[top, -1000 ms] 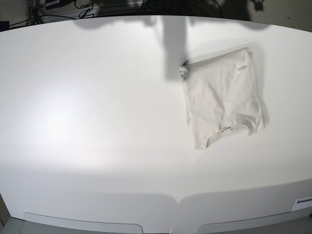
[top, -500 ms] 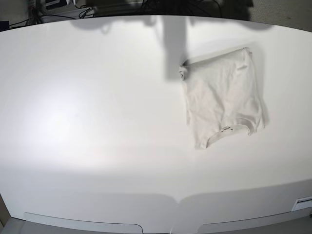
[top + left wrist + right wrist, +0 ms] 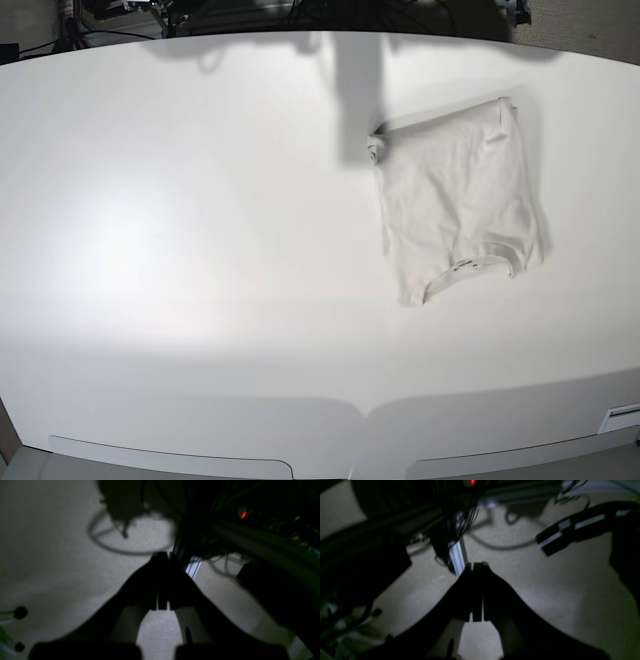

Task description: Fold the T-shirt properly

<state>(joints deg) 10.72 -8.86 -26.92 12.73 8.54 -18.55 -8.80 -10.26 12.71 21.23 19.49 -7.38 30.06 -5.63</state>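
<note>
The pale off-white T-shirt (image 3: 458, 205) lies folded into a rough rectangle on the white table (image 3: 200, 250), right of centre in the base view. Its ribbed neck with a small label (image 3: 470, 265) points toward the near edge. One corner is bunched at the far left (image 3: 376, 150). Small parts of both arms show at the top edge of the base view. My left gripper (image 3: 163, 557) is shut and empty, hanging over a carpeted floor off the table. My right gripper (image 3: 477, 566) is also shut and empty over the floor. The shirt does not show in either wrist view.
Cables (image 3: 180, 15) and dark equipment lie beyond the table's far edge. In the wrist views, cables (image 3: 130, 551), an aluminium rail (image 3: 457, 552) and a dark frame stand on the floor near the grippers.
The shirt has not moved. The shadows along the table's far edge have shifted slightly.
</note>
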